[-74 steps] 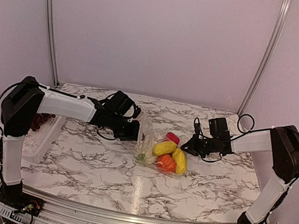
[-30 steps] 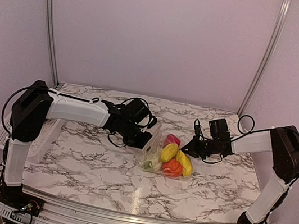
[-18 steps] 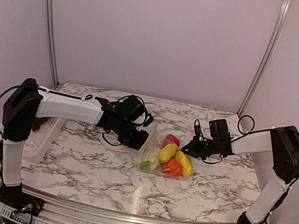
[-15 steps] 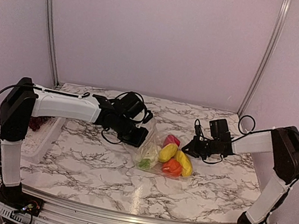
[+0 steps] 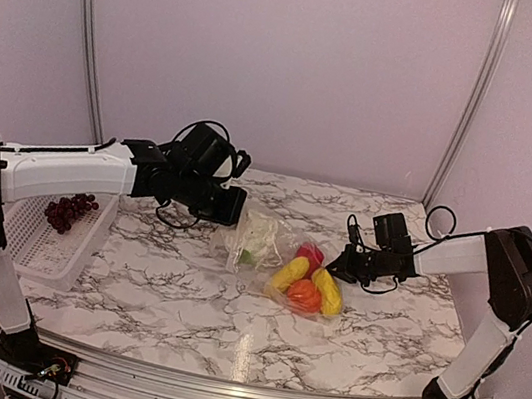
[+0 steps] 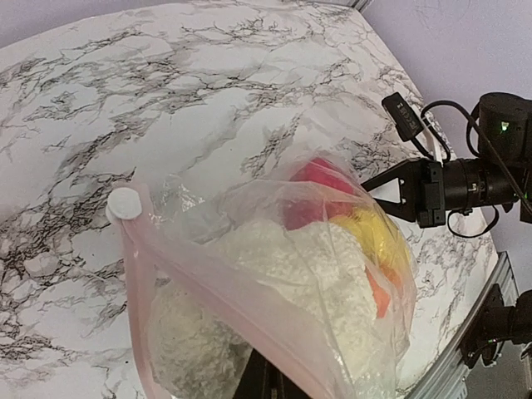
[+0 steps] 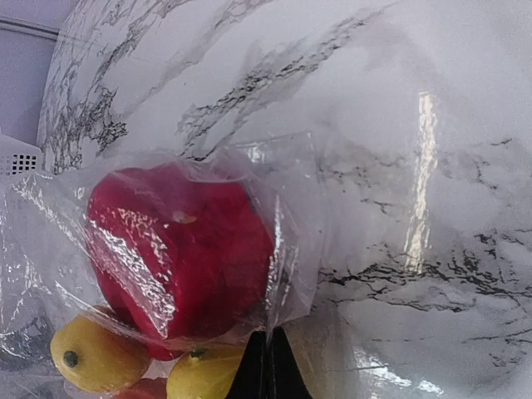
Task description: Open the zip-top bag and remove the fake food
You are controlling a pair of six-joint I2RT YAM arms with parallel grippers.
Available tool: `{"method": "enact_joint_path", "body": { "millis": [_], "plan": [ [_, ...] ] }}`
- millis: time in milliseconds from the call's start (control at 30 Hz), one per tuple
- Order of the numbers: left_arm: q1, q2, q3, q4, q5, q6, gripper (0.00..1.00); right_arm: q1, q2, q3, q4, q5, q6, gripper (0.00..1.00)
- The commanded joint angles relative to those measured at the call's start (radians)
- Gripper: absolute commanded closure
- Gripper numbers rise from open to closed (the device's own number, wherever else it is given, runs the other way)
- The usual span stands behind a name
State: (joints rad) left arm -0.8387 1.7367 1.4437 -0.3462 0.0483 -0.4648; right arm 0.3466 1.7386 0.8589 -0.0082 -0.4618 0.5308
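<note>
The clear zip-top bag [image 5: 241, 249] rests on the marble table between both grippers, its left part pulled up. My left gripper [image 5: 232, 206] is shut on the white cauliflower in the bag's raised left end, and in the left wrist view its fingertips [image 6: 268, 384] are mostly hidden behind the pink zip strip [image 6: 216, 299]. My right gripper [image 5: 339, 267] is shut on the bag's low right edge, pinching the film [image 7: 299, 216]. Inside the bag are fake food pieces: white cauliflower [image 5: 258, 239], a pink-red piece [image 7: 179, 249], yellow pieces [image 5: 290, 272] and an orange fruit [image 5: 302, 293].
A white lattice basket [image 5: 22, 267] stands at the table's left edge with dark purple grapes [image 5: 67, 212] in it. A white slider [image 6: 125, 204] sits at the end of the zip strip. Metal rails run along the near edge.
My left gripper has risen and swung back to the left, lifting the bag's left end. The cauliflower rides higher in the bag. The right gripper has kept its place and grip.
</note>
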Motion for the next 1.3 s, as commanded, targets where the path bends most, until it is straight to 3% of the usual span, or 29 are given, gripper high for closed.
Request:
{"method": "enact_joint_path", "body": {
  "millis": [0,500,667,967,1267],
  "plan": [
    [0.033,-0.053,-0.017,-0.065,-0.101,-0.023,1.00,-0.002,-0.019,-0.004,-0.019,0.024,-0.007,1.00],
    [0.190,-0.252,-0.089,-0.251,-0.178,-0.057,1.00,-0.003,-0.017,-0.013,-0.014,0.027,-0.003,1.00],
    [0.349,-0.367,-0.137,-0.298,-0.179,-0.087,1.00,-0.003,-0.013,-0.010,-0.010,0.023,-0.003,1.00],
    [0.746,-0.481,-0.224,-0.370,-0.149,-0.125,1.00,-0.003,-0.011,-0.007,-0.013,0.017,-0.008,1.00],
    [0.931,-0.455,-0.312,-0.371,-0.148,-0.130,1.00,-0.003,-0.010,-0.007,-0.011,0.009,-0.011,1.00]
  ]
}}
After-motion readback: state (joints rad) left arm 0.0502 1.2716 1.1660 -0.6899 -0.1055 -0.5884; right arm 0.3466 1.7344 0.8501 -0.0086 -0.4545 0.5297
